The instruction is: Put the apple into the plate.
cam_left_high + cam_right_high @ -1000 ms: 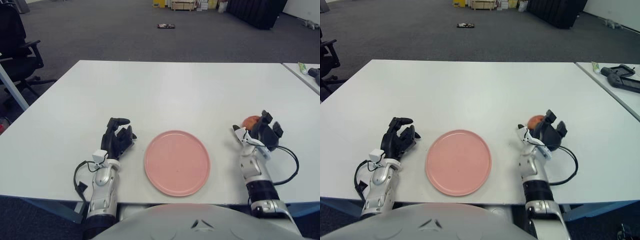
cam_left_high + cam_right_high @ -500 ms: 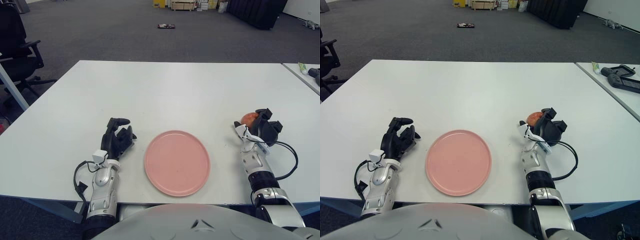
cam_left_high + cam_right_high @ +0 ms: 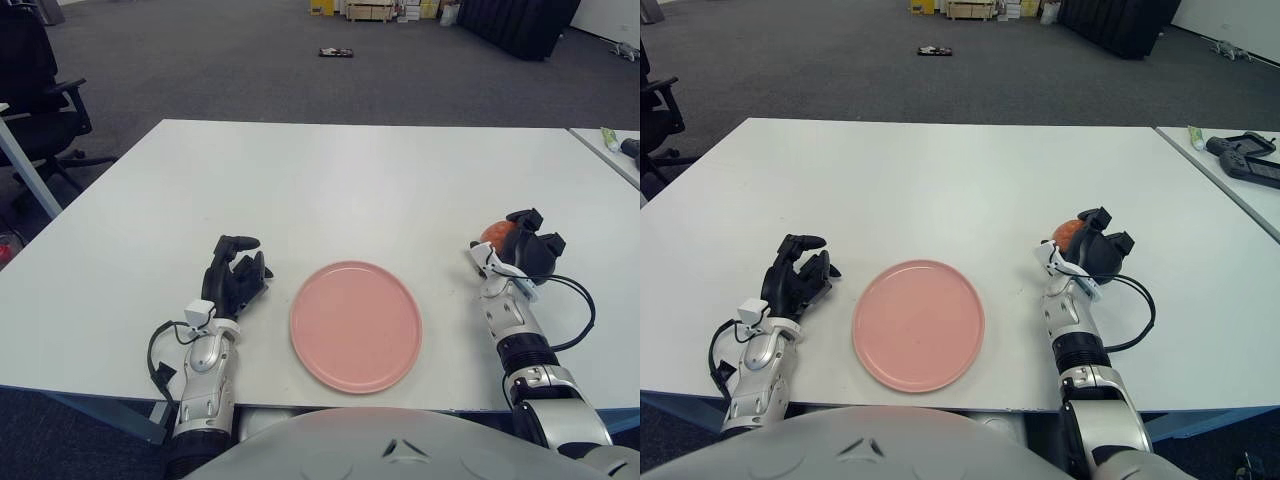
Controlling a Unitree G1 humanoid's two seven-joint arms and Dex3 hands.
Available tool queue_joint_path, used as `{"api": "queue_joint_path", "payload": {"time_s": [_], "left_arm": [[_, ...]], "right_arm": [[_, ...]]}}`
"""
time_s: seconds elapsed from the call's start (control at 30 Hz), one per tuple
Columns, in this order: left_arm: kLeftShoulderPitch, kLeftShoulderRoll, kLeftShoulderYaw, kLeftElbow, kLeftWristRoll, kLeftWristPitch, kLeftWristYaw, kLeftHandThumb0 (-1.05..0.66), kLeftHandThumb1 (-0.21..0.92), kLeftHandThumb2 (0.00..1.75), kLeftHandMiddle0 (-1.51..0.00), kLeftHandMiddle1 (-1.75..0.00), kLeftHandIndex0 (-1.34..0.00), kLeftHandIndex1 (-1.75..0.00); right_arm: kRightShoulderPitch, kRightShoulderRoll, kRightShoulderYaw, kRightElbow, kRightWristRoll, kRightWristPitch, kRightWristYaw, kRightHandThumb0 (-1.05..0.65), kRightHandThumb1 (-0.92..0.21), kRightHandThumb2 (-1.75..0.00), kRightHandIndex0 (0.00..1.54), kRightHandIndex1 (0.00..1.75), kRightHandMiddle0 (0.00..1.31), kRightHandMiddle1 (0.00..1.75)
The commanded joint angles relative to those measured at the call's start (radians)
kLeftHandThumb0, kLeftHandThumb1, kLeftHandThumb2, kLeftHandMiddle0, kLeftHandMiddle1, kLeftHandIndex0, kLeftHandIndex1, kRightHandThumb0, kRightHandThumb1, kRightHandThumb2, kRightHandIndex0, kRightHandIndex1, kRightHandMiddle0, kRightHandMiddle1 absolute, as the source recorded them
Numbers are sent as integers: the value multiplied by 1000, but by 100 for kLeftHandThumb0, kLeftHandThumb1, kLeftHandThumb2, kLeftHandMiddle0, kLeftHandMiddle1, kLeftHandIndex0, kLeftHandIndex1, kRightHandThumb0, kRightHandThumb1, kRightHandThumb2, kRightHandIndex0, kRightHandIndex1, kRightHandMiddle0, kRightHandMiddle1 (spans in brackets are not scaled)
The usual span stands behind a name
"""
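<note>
Two hands show on your white table [image 3: 330,180]. At 3 o'clock from the round pink plate [image 3: 355,325], your right hand [image 3: 527,253] has its black fingers curled around the red-orange apple [image 3: 493,233], which is well apart from the plate. At 9 o'clock, your left hand [image 3: 237,275] idles, fingers loosely curled, holding nothing.
</note>
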Motion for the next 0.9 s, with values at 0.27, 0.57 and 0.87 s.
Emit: {"api": "queue_joint_path", "payload": {"time_s": [0.27,0.57,0.87], "left_arm": [[-9,1,7,11,1,16,8,-37,73,80,-73,-175,-31,-175],[-10,1,8,15,3,9,7,-38,72,81,-74,-175,-31,-175],[-13,0,11,17,-4,11,3,-38,72,82,-74,-175,-32,-175]], "right_arm": [[50,35,-28,-15,79,-73,-48,0,6,-174,88,174,68,175],[65,34,-30,-20,96,-166,-94,0,5,-173,87,173,67,175],[82,36,-33,-44,96,-209,-123,0,4,-172,87,173,66,175]]}}
